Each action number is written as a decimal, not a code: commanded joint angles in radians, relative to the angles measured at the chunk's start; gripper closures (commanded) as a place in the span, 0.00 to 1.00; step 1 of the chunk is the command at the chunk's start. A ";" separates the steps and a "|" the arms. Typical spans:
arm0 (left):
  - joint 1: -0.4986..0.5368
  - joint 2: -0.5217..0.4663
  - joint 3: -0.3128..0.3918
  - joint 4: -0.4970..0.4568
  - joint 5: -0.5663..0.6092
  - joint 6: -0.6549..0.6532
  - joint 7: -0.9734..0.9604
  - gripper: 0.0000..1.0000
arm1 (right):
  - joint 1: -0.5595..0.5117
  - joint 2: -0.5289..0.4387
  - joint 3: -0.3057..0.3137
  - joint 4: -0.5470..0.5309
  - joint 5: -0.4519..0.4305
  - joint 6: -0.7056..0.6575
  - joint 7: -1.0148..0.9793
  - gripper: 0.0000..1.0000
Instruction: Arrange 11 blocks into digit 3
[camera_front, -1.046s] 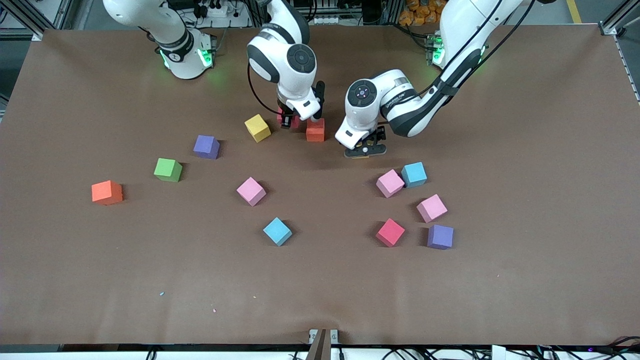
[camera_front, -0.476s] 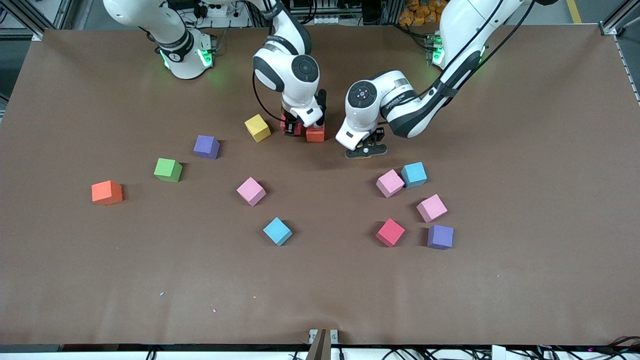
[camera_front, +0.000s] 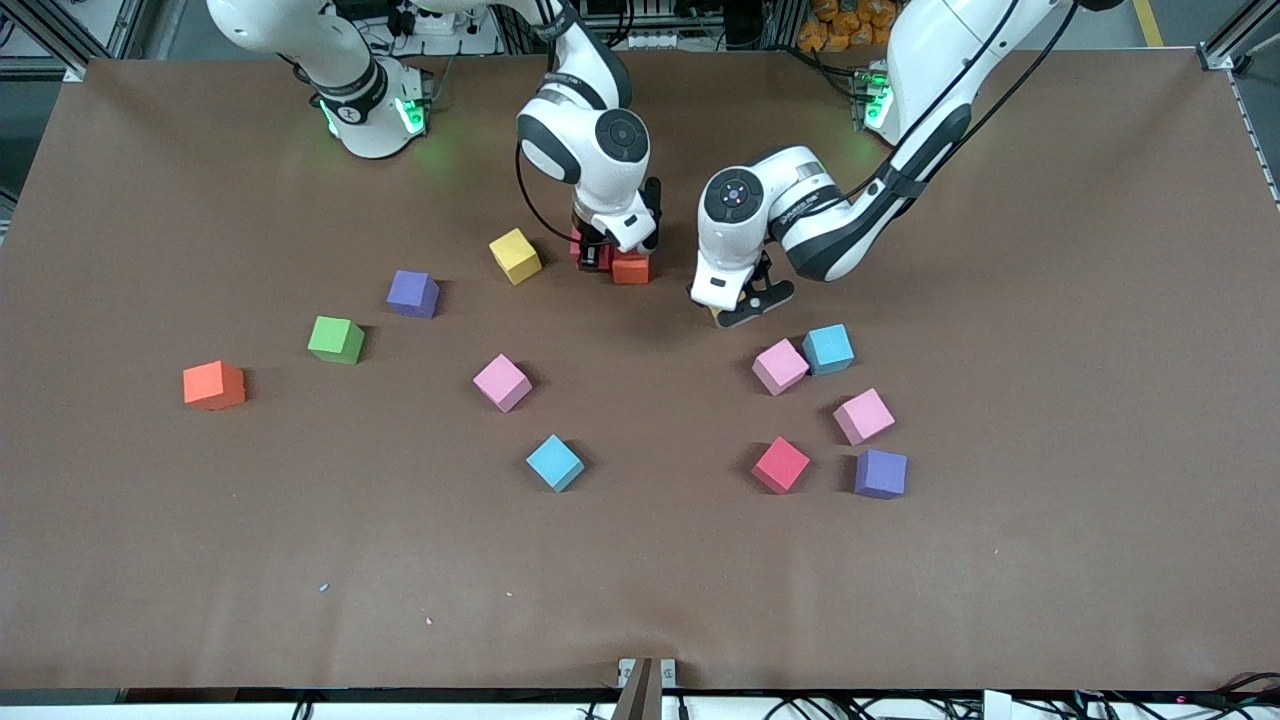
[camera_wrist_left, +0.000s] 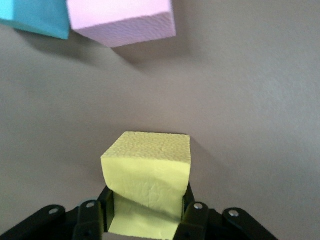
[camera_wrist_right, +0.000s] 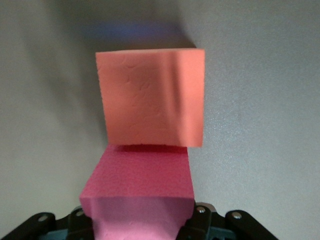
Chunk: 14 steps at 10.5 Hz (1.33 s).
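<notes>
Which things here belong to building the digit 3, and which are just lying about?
Job: yellow cube in left tool; red cube in right tool; orange cube; loose yellow, green, orange, red, pink, blue cubes.
Lying about: purple cubes.

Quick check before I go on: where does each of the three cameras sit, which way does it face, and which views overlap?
Front view: high, across the table, facing both arms; shows both arms in part.
Left wrist view: on the left arm, looking past the left gripper, shut on a yellow block.
Right wrist view: on the right arm, looking past the right gripper, shut on a red block against an orange block.
Shared: front and left wrist views both show the pink block touching a light blue block.
</notes>
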<state>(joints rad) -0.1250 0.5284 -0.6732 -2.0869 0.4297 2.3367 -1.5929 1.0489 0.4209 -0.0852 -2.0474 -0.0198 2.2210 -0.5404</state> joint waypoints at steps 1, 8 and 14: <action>0.011 -0.008 -0.014 -0.004 -0.064 0.007 -0.141 1.00 | 0.014 0.038 -0.008 0.041 -0.020 -0.004 0.019 0.89; 0.015 -0.011 -0.040 -0.001 -0.109 0.044 -0.533 1.00 | 0.013 0.107 -0.008 0.093 -0.026 0.006 0.019 0.88; 0.010 0.002 -0.040 -0.004 -0.117 0.087 -0.660 1.00 | 0.016 0.119 -0.008 0.102 -0.026 0.003 0.020 0.00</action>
<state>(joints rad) -0.1221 0.5308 -0.7031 -2.0831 0.3319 2.4077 -2.2376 1.0497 0.5254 -0.0855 -1.9671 -0.0250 2.2286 -0.5401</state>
